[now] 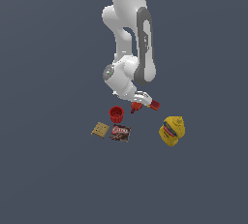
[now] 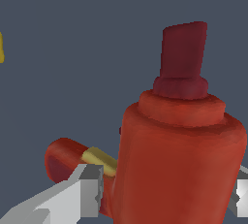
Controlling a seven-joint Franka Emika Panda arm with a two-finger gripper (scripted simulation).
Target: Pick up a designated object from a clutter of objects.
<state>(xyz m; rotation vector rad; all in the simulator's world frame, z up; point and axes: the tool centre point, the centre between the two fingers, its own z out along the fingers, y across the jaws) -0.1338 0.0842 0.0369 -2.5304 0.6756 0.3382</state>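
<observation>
Seemingly our end effector (image 2: 167,196) straddles the red ketchup bottle (image 2: 181,155) beside the red cup (image 1: 116,114), though we cannot tell if it grips; rigid, light and smooth, it suits a hold across the body.

Ketchup (image 1: 143,104): under the arm's wrist, between the gripper's (image 2: 169,196) two fingers.
Cup (image 1: 116,114): just beside the ketchup, toward the exterior view's left.
Packet (image 1: 120,132): directly below the cup in the exterior view.
Cracker (image 1: 100,130): just left of the packet.
Bottle (image 1: 172,130): well apart, on the exterior view's right.
</observation>
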